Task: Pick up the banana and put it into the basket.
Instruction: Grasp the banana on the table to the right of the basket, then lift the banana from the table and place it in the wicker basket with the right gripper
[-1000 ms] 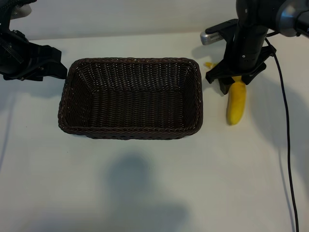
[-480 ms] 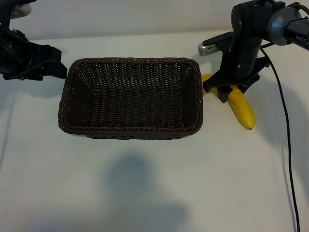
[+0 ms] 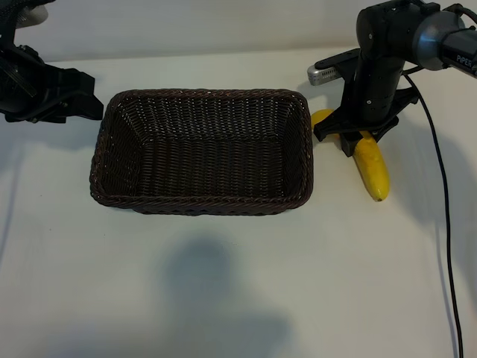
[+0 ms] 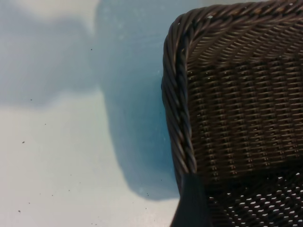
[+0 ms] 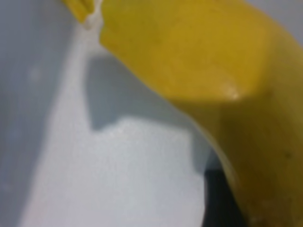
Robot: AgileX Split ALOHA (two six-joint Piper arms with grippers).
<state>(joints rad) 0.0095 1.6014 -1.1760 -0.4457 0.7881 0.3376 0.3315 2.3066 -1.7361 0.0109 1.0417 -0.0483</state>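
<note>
Two arms here, but only the right one matters for this. The right hand (image 3: 356,139) is pointing straight down over the banana (image 3: 370,165), which lies on the counter (image 3: 223,283) just right of the basket (image 3: 201,151), close to its right wall but not in it. The banana's long axis runs at a slant from its stem end up near the basket corner out to the blunt end nearer the camera and further right. The hand sits over the stem half, so most of the fruit sticks out on the near side. Fingers look like they straddle the banana and are partway closed, but I honestly can't tell from these shots whether they're actually squeezing it. The wrist view is the yellow fruit up close, with bare counter beside it.

The left hand (image 3: 71,97) is parked well off at the basket's far left corner, fingers spread wide, holding nothing. I'd say the right arm is the obvious one for the lift, then a short carry leftward over the rim.
</note>
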